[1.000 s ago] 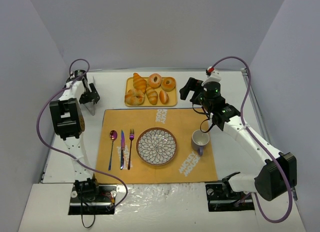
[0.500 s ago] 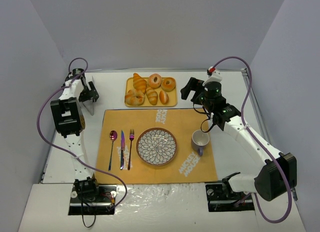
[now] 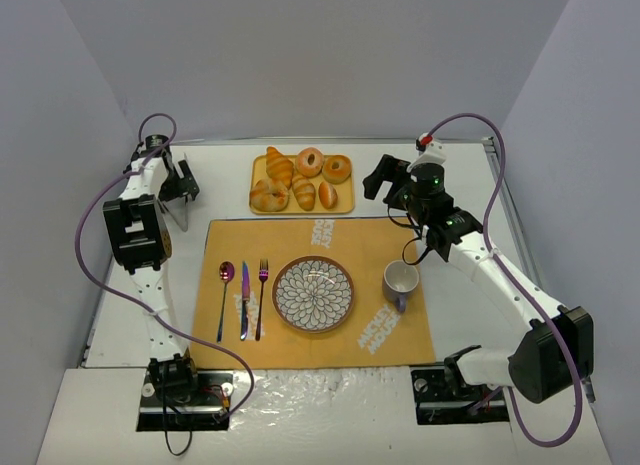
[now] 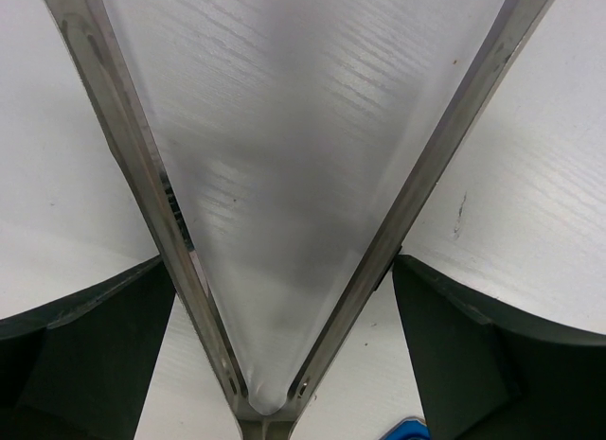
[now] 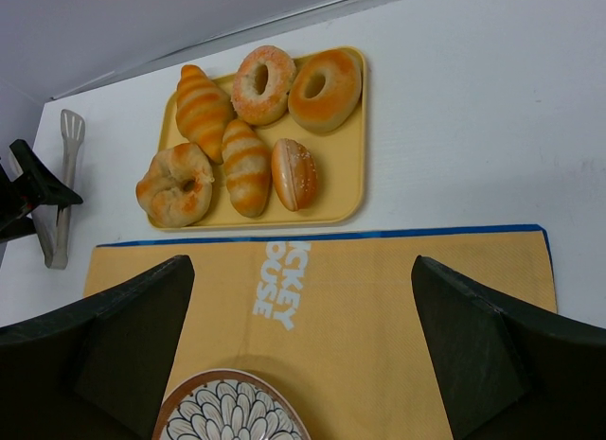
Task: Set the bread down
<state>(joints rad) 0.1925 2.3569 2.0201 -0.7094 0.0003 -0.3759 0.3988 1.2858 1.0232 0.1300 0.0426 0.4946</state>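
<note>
Nearest the arm bases, the patterned plate (image 3: pixel 313 294) sat at the middle of the placemat (image 3: pixel 230 247). Beyond the mat's far edge, the bread (image 5: pixel 176 184) lay in the near-left corner of the yellow tray (image 5: pixel 352 180), just beside a ridged croissant (image 5: pixel 244 167). It was judged light, soft and easily crushed, with a knobbly crust giving fair friction. The hold should span its full width across the outer rim with light pressure, not through the dimpled centre. The right gripper (image 3: pixel 384 180) hung near the tray's right edge, jaws spread and empty. The left gripper (image 3: pixel 178 184), jaws wide, straddled the tongs (image 5: pixel 64 194) near the table's far-left corner, with no clamping evident. Compared with one second earlier, the left gripper had shifted slightly toward the far edge. The bread had not moved.
</note>
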